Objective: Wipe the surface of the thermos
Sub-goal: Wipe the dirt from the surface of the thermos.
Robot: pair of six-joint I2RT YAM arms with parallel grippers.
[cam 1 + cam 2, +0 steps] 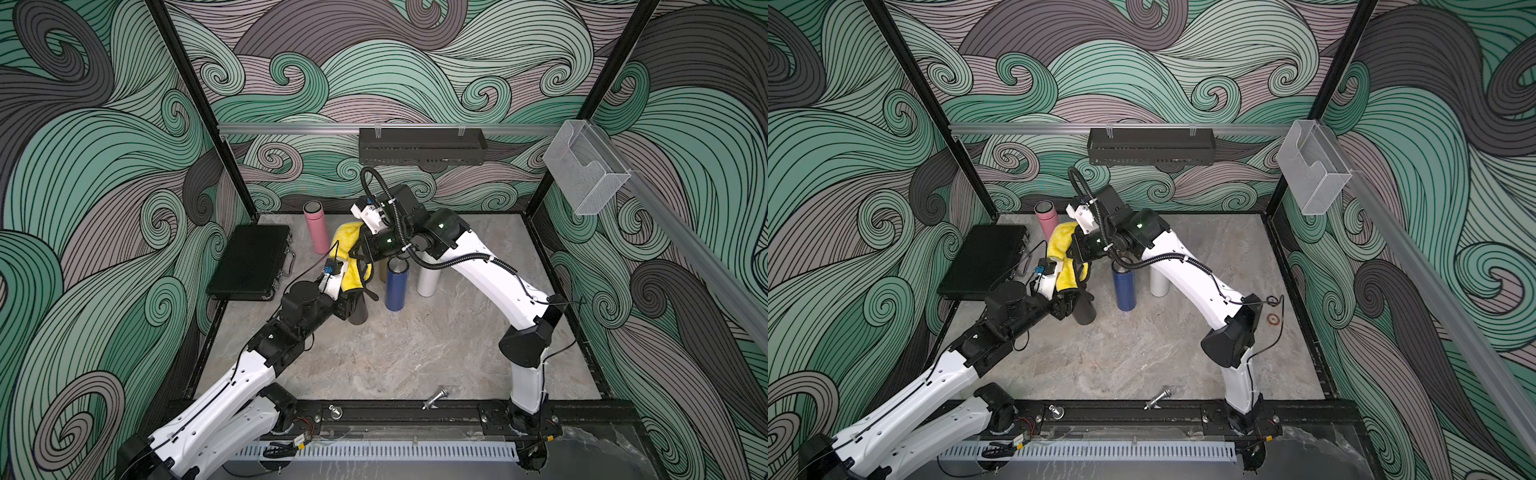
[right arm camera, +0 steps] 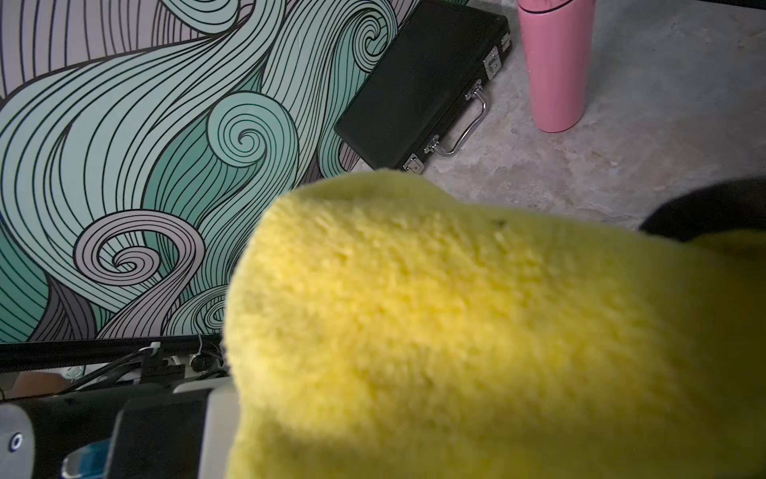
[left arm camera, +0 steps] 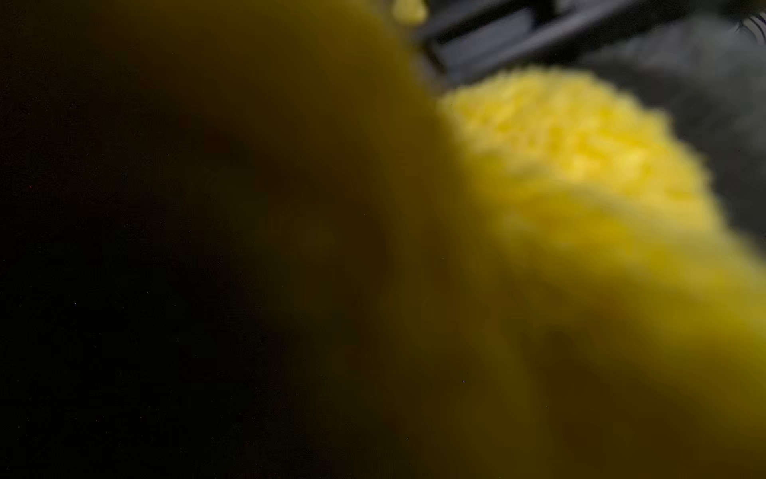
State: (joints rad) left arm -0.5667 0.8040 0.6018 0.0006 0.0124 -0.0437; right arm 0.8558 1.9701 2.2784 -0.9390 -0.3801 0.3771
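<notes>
Two grippers meet at the dark thermos, which is upright beside the blue thermos and well clear of the pink thermos. The left gripper is clamped on its upper body. The right gripper, just above, is pressed together on the yellow cloth, which drapes over the thermos top and the left wrist. Whether the thermos base touches the surface cannot be told
</notes>
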